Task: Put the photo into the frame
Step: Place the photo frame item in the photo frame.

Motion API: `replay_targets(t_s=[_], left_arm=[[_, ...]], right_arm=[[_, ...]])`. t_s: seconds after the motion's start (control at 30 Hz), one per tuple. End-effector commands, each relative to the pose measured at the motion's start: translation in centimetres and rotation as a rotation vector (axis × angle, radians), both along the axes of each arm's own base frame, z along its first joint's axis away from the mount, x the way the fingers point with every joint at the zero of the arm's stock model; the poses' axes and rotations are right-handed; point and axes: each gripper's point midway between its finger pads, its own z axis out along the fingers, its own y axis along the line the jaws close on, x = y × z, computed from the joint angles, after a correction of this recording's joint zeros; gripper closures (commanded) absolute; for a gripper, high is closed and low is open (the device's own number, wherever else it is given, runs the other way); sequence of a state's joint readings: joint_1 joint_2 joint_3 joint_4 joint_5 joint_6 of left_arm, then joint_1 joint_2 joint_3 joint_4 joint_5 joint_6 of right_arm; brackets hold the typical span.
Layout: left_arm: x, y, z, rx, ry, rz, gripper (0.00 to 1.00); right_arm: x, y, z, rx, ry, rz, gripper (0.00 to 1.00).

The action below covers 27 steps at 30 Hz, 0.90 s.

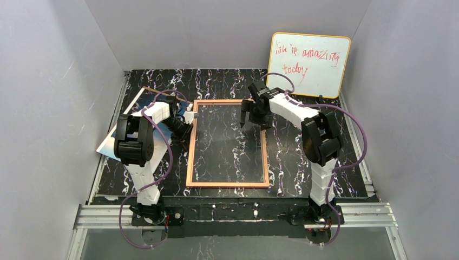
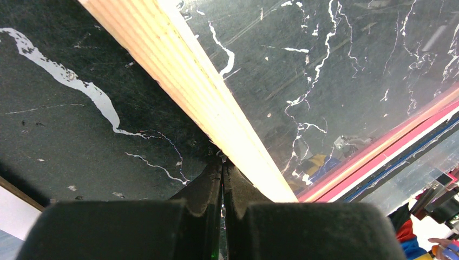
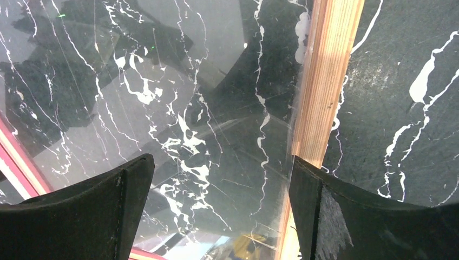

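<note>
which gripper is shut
The left gripper, closed tight at the frame's edge. The right gripper stands wide open over the pane.

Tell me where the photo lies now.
In the top view, the photo lies at the left side, partly hidden under the left arm, left of the frame.

We find our left arm (image 1: pixel 142 142) folded at the elbow, wrist angled inward, left end effector (image 2: pixel 222 162) pinched fully closed. Our right arm (image 1: pixel 319 138) reaches forward and inward, right end effector (image 3: pixel 222 165) pointing down, fingers spread wide.
</note>
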<state>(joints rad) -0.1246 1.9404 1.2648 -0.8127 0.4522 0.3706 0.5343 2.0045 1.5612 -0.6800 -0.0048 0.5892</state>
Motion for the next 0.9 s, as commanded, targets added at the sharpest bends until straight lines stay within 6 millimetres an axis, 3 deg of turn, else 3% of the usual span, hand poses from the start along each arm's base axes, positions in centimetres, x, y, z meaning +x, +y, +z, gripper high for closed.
replay_targets(t_s=[0.0,0.27,0.57,0.87], left_arm=[[-1.5,0.5,-2.0,0.051,0.053,-0.045,1.0],[-1.5,0.6,-2.0,0.057,0.05,-0.045,1.0],[-1.6,0.6,-2.2,0.059,0.051,-0.046,1.0],[-1.5,0.7,-2.0,0.063,0.046,-0.047,1.0]], right_arm=[[0.7,0.8,1.3,-0.024,-0.043,0.023,0.01],[0.2,0.0,0.9,-0.113,-0.032,0.041,0.01],[1.0,-1.0,1.6,-0.288,-0.097,0.052,0.01],[0.8,0.1,1.7,-0.216,-0.111,0.064,0.01]])
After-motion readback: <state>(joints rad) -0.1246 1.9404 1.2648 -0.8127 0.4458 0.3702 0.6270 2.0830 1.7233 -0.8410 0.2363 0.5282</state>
